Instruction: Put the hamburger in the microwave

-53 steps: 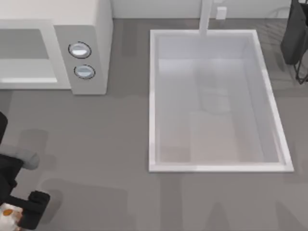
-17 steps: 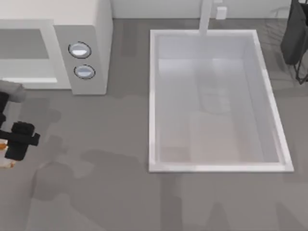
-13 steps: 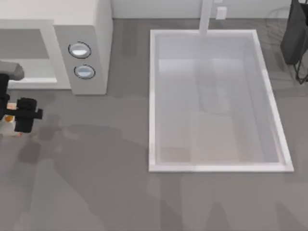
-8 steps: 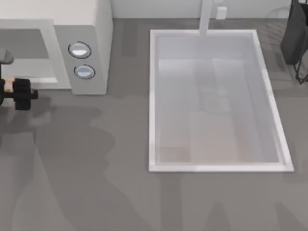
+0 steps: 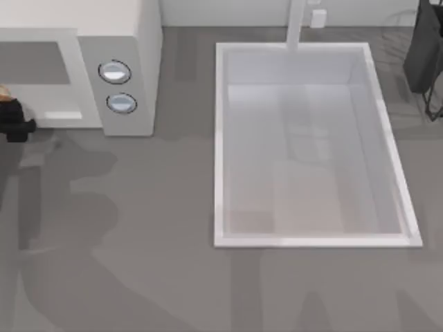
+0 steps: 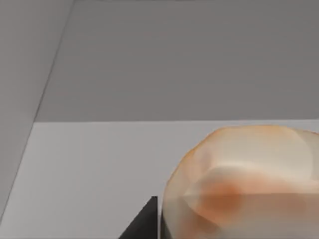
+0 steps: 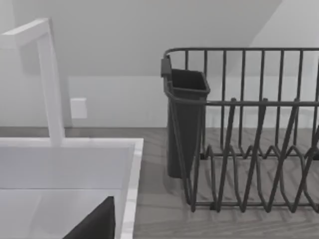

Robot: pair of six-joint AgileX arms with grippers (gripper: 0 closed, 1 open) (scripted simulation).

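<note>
Microwave (image 5: 118, 41) sits far left; at its open front edge my left gripper (image 5: 8, 114) pinches the hamburger (image 6: 244, 181). Sink (image 5: 220, 138) lies centre-right. My right arm (image 5: 423, 55) is parked far right, fingers unreadable.

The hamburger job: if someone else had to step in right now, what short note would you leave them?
Left gripper: at the top view's left edge, by the microwave opening, shut on the hamburger.
Right gripper: parked at the far right by the dish rack.
Done: hamburger picked up and brought to the grey cavity's mouth.
Left: move it inside, set it on the cavity floor, let go, back out.
</note>
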